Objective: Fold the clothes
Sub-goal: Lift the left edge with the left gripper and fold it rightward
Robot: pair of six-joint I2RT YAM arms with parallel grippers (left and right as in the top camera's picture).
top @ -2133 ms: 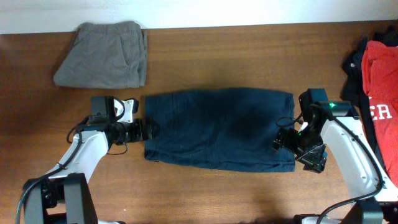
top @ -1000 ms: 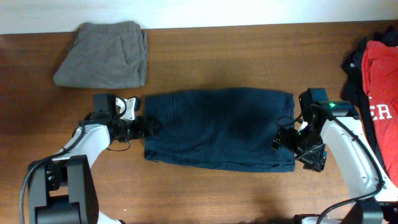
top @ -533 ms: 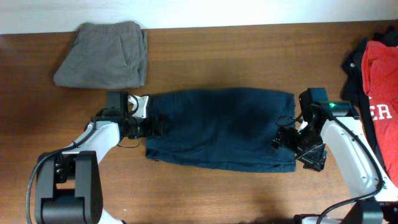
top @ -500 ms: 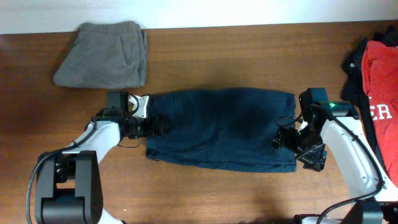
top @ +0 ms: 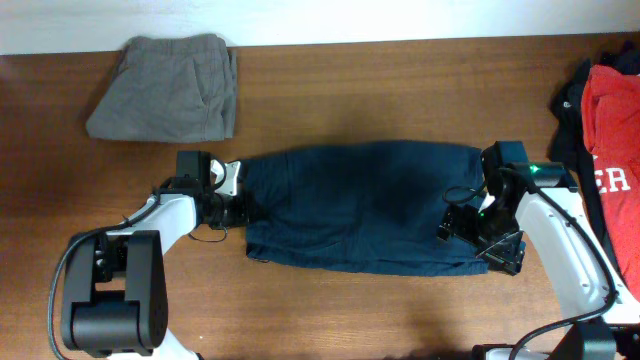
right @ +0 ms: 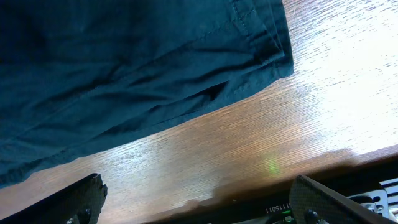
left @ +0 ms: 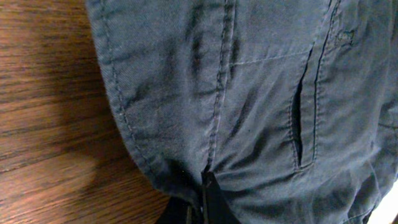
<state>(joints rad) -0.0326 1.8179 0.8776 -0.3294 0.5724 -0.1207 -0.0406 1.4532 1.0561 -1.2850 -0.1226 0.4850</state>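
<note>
The left gripper [top: 240, 208] has its fingers pinched tight together on the left hem of the navy-blue shorts [top: 360, 205]. In the left wrist view the dark tips [left: 202, 193] meet on a bunched fold of that hem, with a stitched seam and a pocket slit [left: 297, 124] running away beyond them. On the other side, the right gripper [top: 478, 245] stands with its jaws spread wide and grips nothing. In the right wrist view its two fingers [right: 93, 186] straddle bare wood just beside the shorts' right front corner, with the cloth lying past them. The shorts lie flat about the middle of the table, long side running left to right, stretched between the two grippers. Farther back, a red shirt [top: 612, 150] rests on dark garments [top: 570, 110] at the right edge. A folded pair of grey shorts [top: 165, 88] sits in the far left corner against the far edge.
</note>
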